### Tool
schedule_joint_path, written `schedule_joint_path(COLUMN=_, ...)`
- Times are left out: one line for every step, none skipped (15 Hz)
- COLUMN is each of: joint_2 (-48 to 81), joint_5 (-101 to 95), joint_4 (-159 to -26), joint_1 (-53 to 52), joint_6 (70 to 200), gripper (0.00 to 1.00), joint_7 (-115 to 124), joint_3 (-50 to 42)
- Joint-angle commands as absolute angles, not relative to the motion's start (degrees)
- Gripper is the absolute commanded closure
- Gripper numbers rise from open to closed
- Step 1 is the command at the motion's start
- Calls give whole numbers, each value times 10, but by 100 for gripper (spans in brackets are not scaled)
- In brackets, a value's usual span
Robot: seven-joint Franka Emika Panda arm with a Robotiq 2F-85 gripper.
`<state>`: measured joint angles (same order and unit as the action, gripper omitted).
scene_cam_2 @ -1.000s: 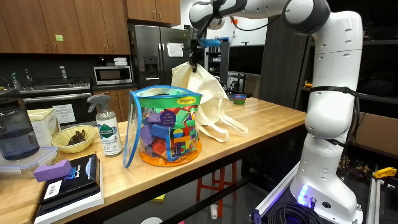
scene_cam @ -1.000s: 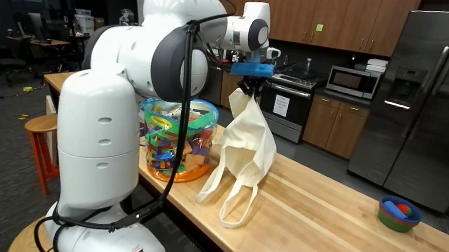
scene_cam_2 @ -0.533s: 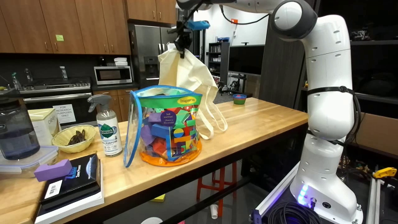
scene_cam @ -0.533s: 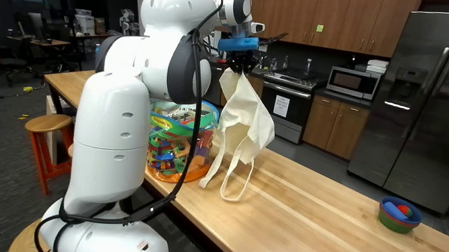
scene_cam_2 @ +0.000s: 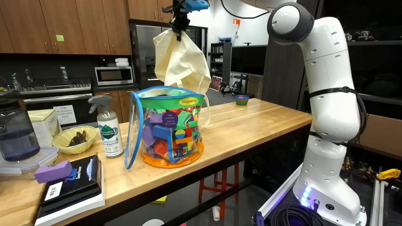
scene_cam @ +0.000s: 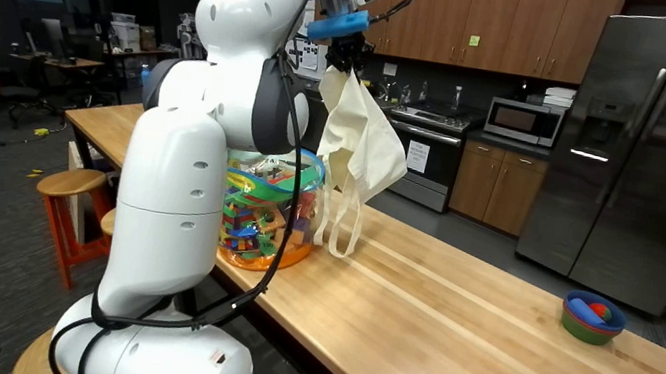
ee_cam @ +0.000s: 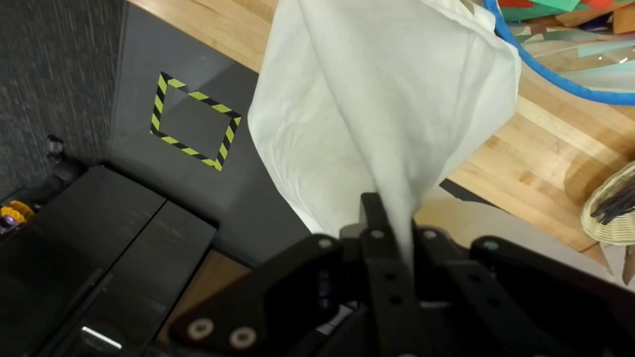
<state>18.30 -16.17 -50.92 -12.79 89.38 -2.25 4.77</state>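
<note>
My gripper [scene_cam: 347, 68] is shut on a cream cloth bag [scene_cam: 359, 142] and holds it by its closed bottom end. The gripper [scene_cam_2: 179, 36] and the bag [scene_cam_2: 183, 62] also show in an exterior view. The bag hangs upside down, its opening and straps downward. I cannot tell if the lowest strap touches the table. In the wrist view the fingers [ee_cam: 394, 220] pinch a fold of the bag [ee_cam: 392, 99]. A clear tub of coloured foam blocks [scene_cam_2: 171, 135] stands beside the bag, also in an exterior view [scene_cam: 257, 228]; its blue rim shows in the wrist view [ee_cam: 570, 89].
The wooden table [scene_cam: 449, 331] carries stacked bowls [scene_cam: 588, 327] at its far end. A spray bottle [scene_cam_2: 110, 135], a wicker basket [scene_cam_2: 75, 147], a book [scene_cam_2: 75, 185], a purple block [scene_cam_2: 53, 172] and a dark jar [scene_cam_2: 17, 135] stand past the tub.
My gripper has risen with the bag and shifted toward the tub. The straps, which lay on the table, now hang nearly straight. The tub has not moved.
</note>
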Motion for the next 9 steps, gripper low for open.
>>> schedule_joint_path(joint_2=187, joint_5=-200, joint_4=-457, joint_1=-163, joint_6=875, gripper=99, joint_7=-10, joint_3=50)
schedule_joint_path(joint_2=184, joint_5=-212, joint_4=-452, joint_1=-175, joint_6=878, gripper=99, joint_7=-8, joint_3=52)
schedule_joint_path(joint_2=182, joint_5=-221, joint_4=-448, joint_1=-187, joint_6=879, gripper=99, joint_7=-9, joint_3=54)
schedule_joint_path(joint_2=179, joint_5=-234, joint_4=-445, joint_1=-202, joint_6=880, gripper=99, joint_7=-11, joint_3=57)
schedule_joint_path(joint_2=176, joint_5=-246, joint_4=-446, joint_1=-218, joint_6=882, gripper=99, joint_7=-11, joint_3=60)
schedule_joint_path(joint_2=173, joint_5=-260, joint_4=-449, joint_1=-234, joint_6=883, gripper=99, joint_7=-13, joint_3=64)
schedule_joint_path(joint_2=169, joint_5=-273, joint_4=-455, joint_1=-251, joint_6=883, gripper=99, joint_7=-13, joint_3=68)
schedule_joint_path(joint_2=162, joint_5=-287, joint_4=-465, joint_1=-268, joint_6=883, gripper=99, joint_7=-12, joint_3=72)
schedule_joint_path(joint_2=159, joint_5=-300, joint_4=-473, joint_1=-283, joint_6=883, gripper=99, joint_7=-8, joint_3=75)
